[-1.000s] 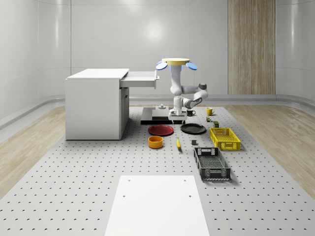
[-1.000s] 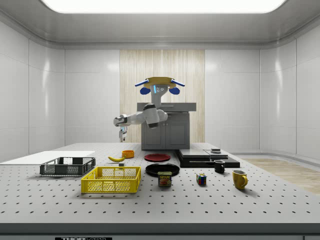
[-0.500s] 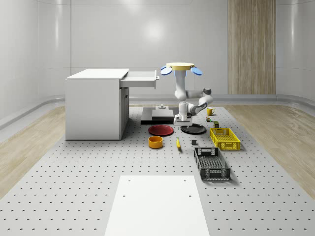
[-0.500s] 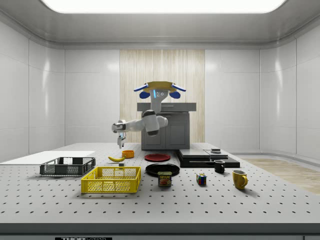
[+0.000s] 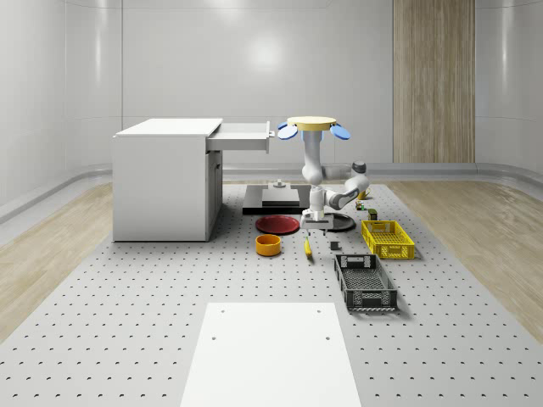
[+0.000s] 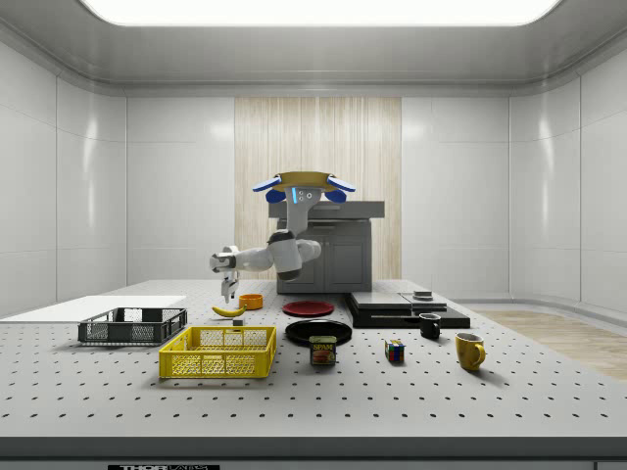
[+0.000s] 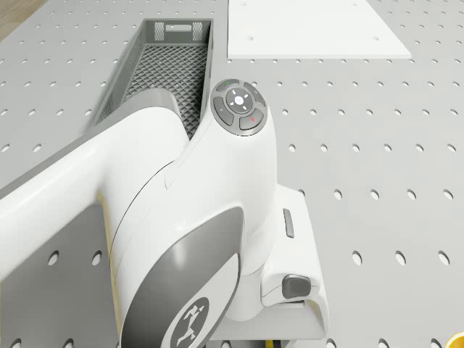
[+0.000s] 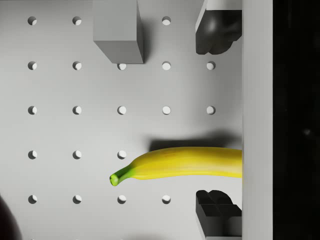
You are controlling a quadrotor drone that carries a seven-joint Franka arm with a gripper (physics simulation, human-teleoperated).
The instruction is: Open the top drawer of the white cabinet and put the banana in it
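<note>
My drone (image 5: 311, 125) hovers above the floor plate (image 5: 127, 314), over the black plate (image 5: 339, 222) near the red plate (image 5: 278, 224). Arm bent at the elbow (image 6: 284, 253), forearm reaching level toward the side view's left, wrist turned straight down. My gripper (image 6: 227, 294) hangs just above the banana (image 6: 228, 311), not touching it. Fingers (image 8: 216, 31) spread wide, one each side of the banana's width in the wrist view.

Banana lies on the floor plate just beside the orange bowl (image 5: 268, 245), between it and the black crate (image 5: 365, 281). White cabinet (image 5: 165, 178) stands well apart, top drawer (image 5: 244, 137) pulled out.

Hidden: the banana's far end is cut off in the wrist view by a pale band. In the drone view my own forearm (image 7: 181, 239) covers the banana, save a yellow sliver at the frame edge.

Since a second ago: drone has shifted away from the cabinet toward the yellow basket (image 5: 387, 238) and sunk slightly; gripper has come down from well above the floor plate to just over the banana.
</note>
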